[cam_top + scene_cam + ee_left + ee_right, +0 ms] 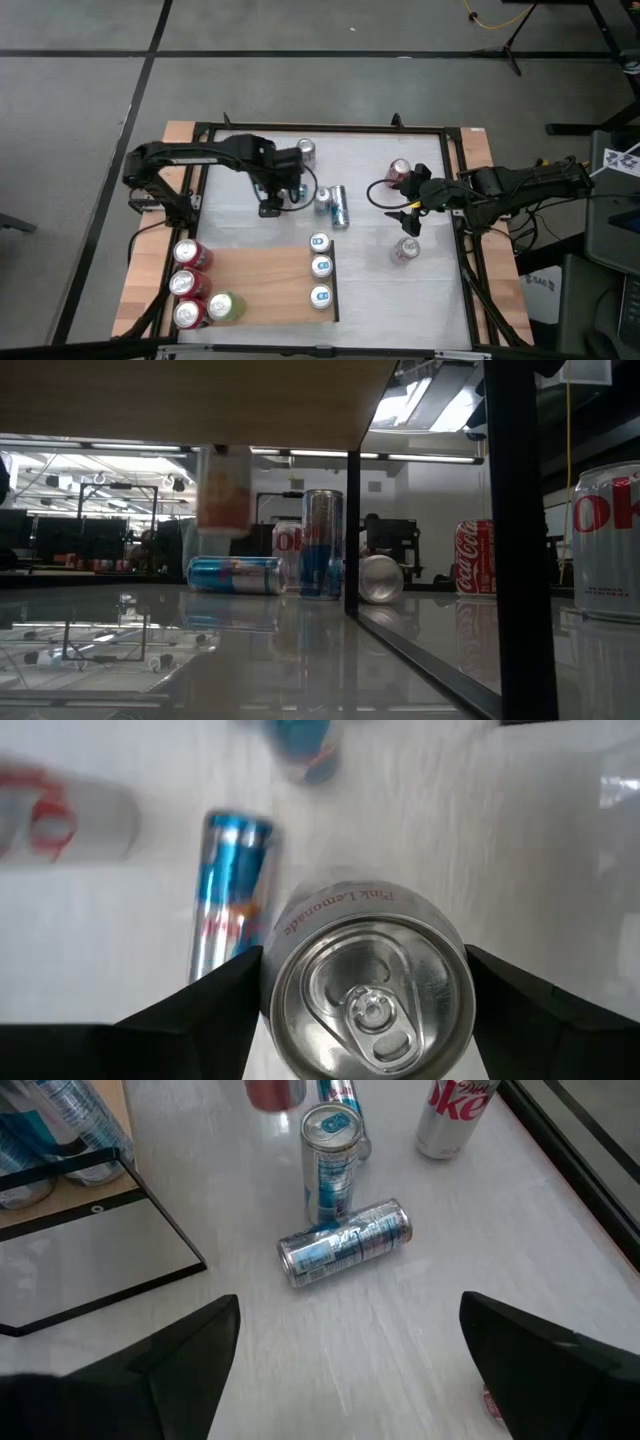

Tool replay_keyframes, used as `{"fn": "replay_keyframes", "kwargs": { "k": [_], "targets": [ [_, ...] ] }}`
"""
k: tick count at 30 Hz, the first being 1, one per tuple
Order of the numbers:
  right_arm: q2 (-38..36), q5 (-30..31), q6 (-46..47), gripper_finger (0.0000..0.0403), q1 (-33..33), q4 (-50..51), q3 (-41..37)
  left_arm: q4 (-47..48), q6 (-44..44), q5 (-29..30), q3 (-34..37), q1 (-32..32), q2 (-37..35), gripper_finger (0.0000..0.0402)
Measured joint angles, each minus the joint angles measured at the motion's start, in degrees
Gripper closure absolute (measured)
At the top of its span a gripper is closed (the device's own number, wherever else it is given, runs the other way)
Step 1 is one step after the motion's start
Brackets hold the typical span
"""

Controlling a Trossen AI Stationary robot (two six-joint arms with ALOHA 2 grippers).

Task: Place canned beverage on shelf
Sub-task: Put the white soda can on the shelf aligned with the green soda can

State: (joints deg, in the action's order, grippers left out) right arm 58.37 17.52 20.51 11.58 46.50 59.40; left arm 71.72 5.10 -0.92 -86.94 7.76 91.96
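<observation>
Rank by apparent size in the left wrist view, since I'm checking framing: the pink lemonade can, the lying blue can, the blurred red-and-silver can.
1. Pink lemonade can, nearest the lens, between the left pincer fingers.
2. Lying blue can.
3. Red-and-silver can, cropped, so unsure.

Hidden, cropped and blurred items

Left wrist view: blurred silver-red can [60, 820] cut by frame edge; blue can [303, 748] cropped and smeared. Low view: blurred pale can [224, 490]; Diet Coke can [607, 540] cut off at edge.
</observation>
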Motion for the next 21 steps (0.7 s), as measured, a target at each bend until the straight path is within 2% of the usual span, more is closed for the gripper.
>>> {"fn": "replay_keyframes", "kwargs": {
  "k": [6,12,21],
  "targets": [
    [0.00,0.00,0.00,0.0035,0.00,-0.02,0.00,7.63,-9.49,1.51,-4.24,-1.81,-5.90,0.0122],
    [0.00,0.00,-0.02,0.0035,0.01,-0.02,0.00,18.08,-19.45,5.41,-15.26,-6.33,-7.12,0.0123],
    [0.00,-0.07,-0.02,0.0035,0.02,0.00,0.00,18.54,-38.32,4.70,-26.91,-16.13,-7.82,0.0123]
  ]
}}
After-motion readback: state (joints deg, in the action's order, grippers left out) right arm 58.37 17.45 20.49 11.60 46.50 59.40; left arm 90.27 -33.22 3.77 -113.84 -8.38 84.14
